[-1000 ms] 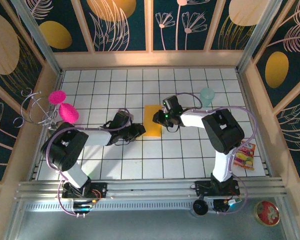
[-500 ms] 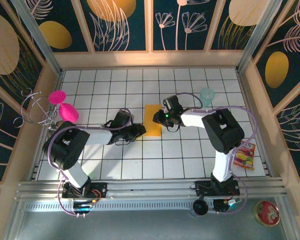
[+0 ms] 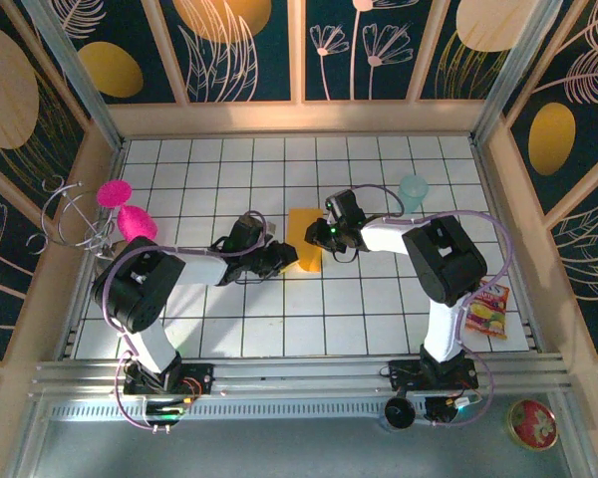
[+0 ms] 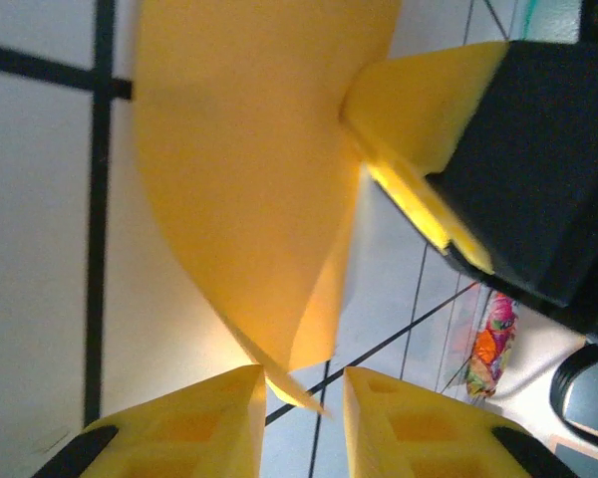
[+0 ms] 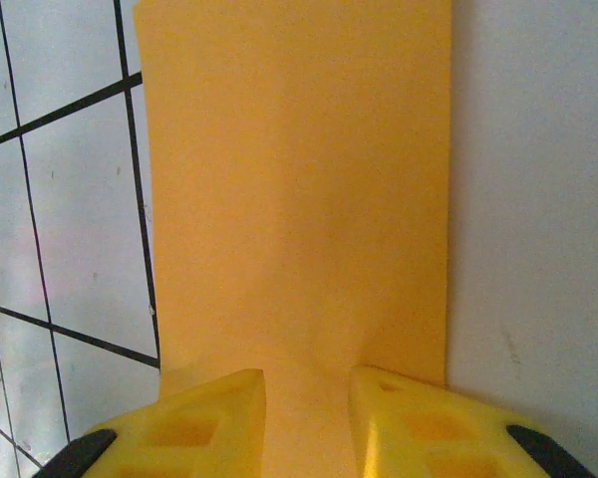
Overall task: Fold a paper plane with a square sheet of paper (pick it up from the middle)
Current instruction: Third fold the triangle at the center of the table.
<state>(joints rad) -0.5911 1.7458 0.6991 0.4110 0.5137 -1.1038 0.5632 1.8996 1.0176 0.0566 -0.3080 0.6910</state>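
two finger pairs, each slightly apart: left fingers (image 4: 189, 428) around a raised corner of the paper (image 3: 301, 235), right fingers (image 5: 204, 423) astride its edge; its length runs near-far.

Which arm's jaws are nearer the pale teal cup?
Right. The right arm's jaws sit at the right edge of the folded orange-yellow paper, down-left of the pale teal cup; the left arm's jaws are at the paper's left side.

paper (image 3: 301, 227): plain orange-yellow
table (image 3: 379, 299): white, black grid lines
cup (image 3: 413, 187): pale teal
snack packet (image 3: 488, 311): red and yellow
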